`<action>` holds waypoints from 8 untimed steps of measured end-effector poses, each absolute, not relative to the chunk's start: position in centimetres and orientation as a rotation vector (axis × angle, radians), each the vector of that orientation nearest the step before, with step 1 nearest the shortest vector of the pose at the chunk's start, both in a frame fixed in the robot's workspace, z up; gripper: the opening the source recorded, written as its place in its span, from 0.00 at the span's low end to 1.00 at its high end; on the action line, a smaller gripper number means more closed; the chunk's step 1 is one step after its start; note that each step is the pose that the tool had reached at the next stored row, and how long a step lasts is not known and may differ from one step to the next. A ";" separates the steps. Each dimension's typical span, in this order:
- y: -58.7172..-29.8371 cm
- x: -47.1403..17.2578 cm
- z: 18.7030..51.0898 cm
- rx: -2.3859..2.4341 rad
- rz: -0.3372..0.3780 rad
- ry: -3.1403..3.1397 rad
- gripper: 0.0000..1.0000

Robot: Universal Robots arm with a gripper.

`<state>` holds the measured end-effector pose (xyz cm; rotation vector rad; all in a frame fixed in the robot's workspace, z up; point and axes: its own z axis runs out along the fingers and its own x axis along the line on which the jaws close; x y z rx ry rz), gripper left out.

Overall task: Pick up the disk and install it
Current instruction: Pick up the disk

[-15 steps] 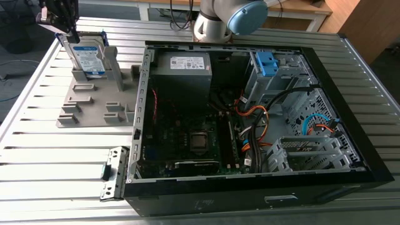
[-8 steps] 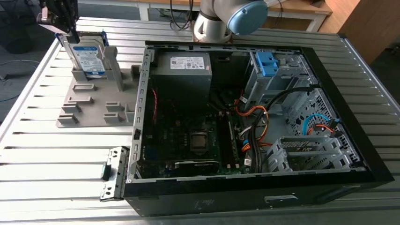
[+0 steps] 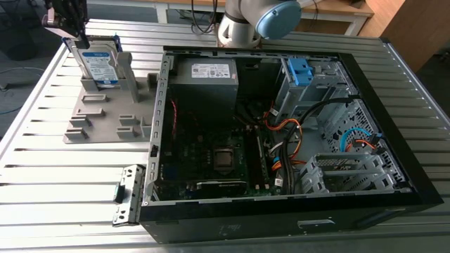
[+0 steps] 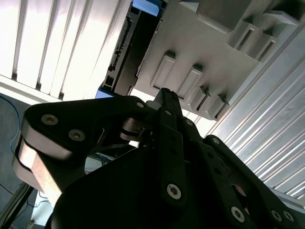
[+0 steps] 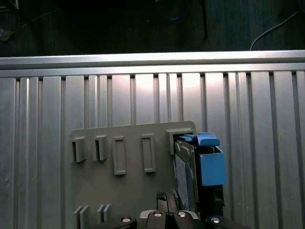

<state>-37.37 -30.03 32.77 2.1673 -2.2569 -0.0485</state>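
The disk (image 3: pixel 98 64) stands upright on its edge in a grey slotted holder (image 3: pixel 105 118) at the exterior view's upper left, its white-and-blue label facing the camera. My gripper (image 3: pixel 76 36) hangs just above the disk's top corner, on the side away from the computer case. In the first wrist view the disk (image 5: pixel 185 176) with its blue carrier frame (image 5: pixel 212 164) stands beside my gripper (image 5: pixel 167 196), not between the fingers. In the second wrist view my gripper (image 4: pixel 164 94) looks shut on nothing, with the disk (image 4: pixel 125 55) and the holder (image 4: pixel 209 47) beyond it.
An open black computer case (image 3: pixel 281 224) lies on the slatted metal table (image 3: pixel 56 174) at the exterior view's right. Inside it are a grey power-supply box (image 3: pixel 205 79), a small blue bracket (image 3: pixel 300 71) on the drive cage, and cables. The arm's base (image 3: pixel 246 23) stands behind the case.
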 end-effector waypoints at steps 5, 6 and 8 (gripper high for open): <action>-30.0 -37.4 32.8 2.186 -0.047 -2.237 0.11; -30.0 -37.4 32.8 2.192 -0.047 -2.232 0.11; -30.0 -37.4 32.8 2.203 -0.047 -2.220 0.11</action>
